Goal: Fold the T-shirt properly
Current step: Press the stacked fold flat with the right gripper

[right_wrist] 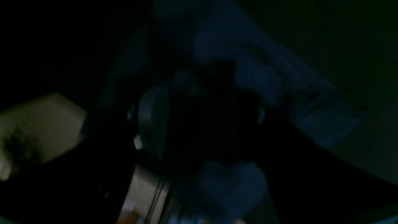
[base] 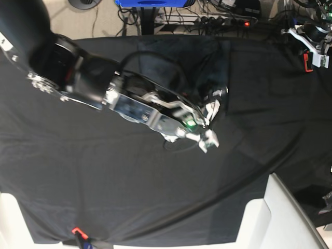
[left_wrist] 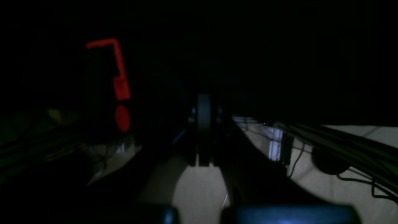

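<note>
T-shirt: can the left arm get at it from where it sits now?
Probably not without a long reach. The left gripper sits shut at the table's far corner, while the T-shirt lies mid-table under the right gripper. Nothing lies between them.

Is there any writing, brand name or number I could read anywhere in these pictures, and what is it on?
None: no readable text in any view.
T-shirt: plain, no print.
Right gripper: a green light only, no lettering.
Both wrist views are too dark and blurred to read anything.
</note>
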Robot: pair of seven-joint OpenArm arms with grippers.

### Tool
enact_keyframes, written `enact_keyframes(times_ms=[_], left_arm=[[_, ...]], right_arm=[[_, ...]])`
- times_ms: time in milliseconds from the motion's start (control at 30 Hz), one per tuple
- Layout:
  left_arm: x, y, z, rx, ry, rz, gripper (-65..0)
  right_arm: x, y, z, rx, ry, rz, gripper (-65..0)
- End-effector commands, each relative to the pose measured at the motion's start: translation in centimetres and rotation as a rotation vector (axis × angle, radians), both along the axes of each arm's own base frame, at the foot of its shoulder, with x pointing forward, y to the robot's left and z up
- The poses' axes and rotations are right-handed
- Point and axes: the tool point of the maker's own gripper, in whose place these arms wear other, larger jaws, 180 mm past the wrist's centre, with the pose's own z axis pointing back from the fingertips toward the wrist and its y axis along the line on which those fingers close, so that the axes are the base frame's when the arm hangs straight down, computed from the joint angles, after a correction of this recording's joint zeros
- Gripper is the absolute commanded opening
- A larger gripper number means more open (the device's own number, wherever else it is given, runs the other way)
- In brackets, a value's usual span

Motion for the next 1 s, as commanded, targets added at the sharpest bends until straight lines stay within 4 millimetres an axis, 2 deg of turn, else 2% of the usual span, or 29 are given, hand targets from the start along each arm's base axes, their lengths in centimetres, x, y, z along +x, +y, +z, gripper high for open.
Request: enact_keyframes(times_ms=[0, 100, 233, 467, 633, 867, 900, 967], left_arm=[[0.3, 0.7, 1.0, 0.020, -0.023, -0.006, -65.0], [-0.4, 1.7, 1.4, 0.037, -0.021, 0.019, -65.0], [-0.7, 2.1, 1.5, 0.044, -0.021, 0.031, -65.0], [-1.2, 2.0, 0.5, 0.020, -0.002, 0.048, -65.0], [-0.8, 2.0, 0.6, 0.020, -0.011, 0.048, -65.0], [-0.5, 2.0, 0.7, 0.019, -0.018, 0.047, -65.0], [-0.2, 2.0, 0.7, 0.018, -0.023, 0.048, -65.0], [-0.5, 2.0, 0.4, 0.012, -0.016, 0.055, -65.0]], right_arm=[[1.1, 1.1, 1.3, 0.007, -0.069, 0.029, -32.9], [2.0, 1.4, 1.6, -0.063, -0.211, 0.095, -32.9], [2.3, 1.1, 1.2, -0.115, -0.296, 0.120, -32.4], [1.3, 1.0, 0.4, -0.118, -0.277, 0.123, -32.7], [1.6, -0.2, -0.9, -0.161, -0.262, 0.106, -32.7], [1.2, -0.3, -1.2, -0.164, -0.251, 0.105, -33.0], [1.2, -0.3, -1.2, -0.164, -0.251, 0.105, -33.8], [1.2, -0.3, -1.2, -0.164, -0.251, 0.105, -40.4]])
